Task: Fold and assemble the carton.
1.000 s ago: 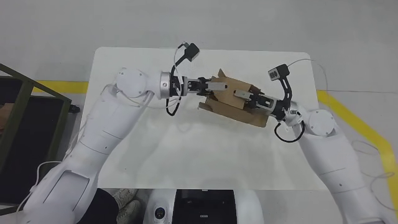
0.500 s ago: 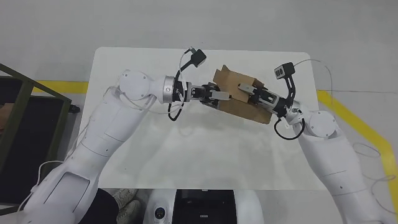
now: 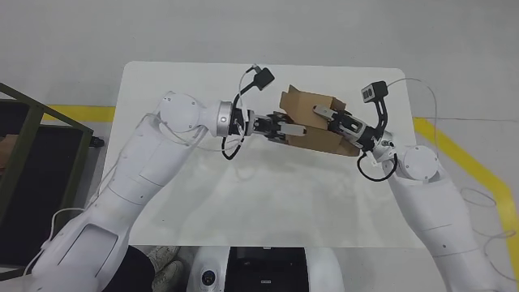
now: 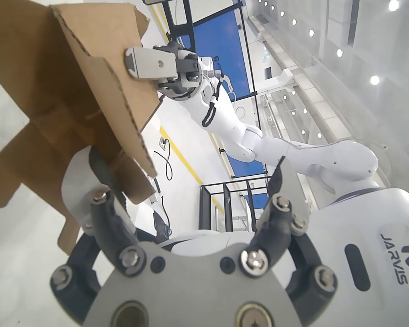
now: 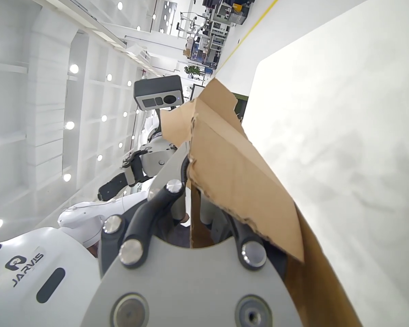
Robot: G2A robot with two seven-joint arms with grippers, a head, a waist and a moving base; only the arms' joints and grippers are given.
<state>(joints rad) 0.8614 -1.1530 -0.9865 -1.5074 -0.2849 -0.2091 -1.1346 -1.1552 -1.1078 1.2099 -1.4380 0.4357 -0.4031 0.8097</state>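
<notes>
- The left gripper (image 4: 187, 171), closest to its own wrist camera, has its two black fingers spread wide with nothing pinched between them. One finger (image 4: 99, 169) sits just behind the edge of the lowest flap (image 4: 134, 178), though contact cannot be confirmed. The other finger hangs in free air.
- Just beyond that finger is the brown corrugated cardboard carton (image 3: 312, 118), only half formed. Its loose flaps splay toward the left gripper and its open end faces that side.
- From above, the carton's long axis runs on a slant across the white rectangular table (image 3: 178, 203), from the left arm's end to the right arm's end. The two arms face each other along this axis with the carton between them, and it appears lifted clear of the tabletop.
- At the far end, the right gripper (image 3: 326, 114) is clamped on the edge of a side panel, with the cardboard sandwiched between its fingers.
- The free left gripper is the nearer one to the unfolded flaps, so the next fold looks like its job. That would likely mean pressing a flap inward along the long axis, toward the right gripper acting as anchor.
- With only one panel edge pinched, a hard push could twist the carton in that grip.
</notes>
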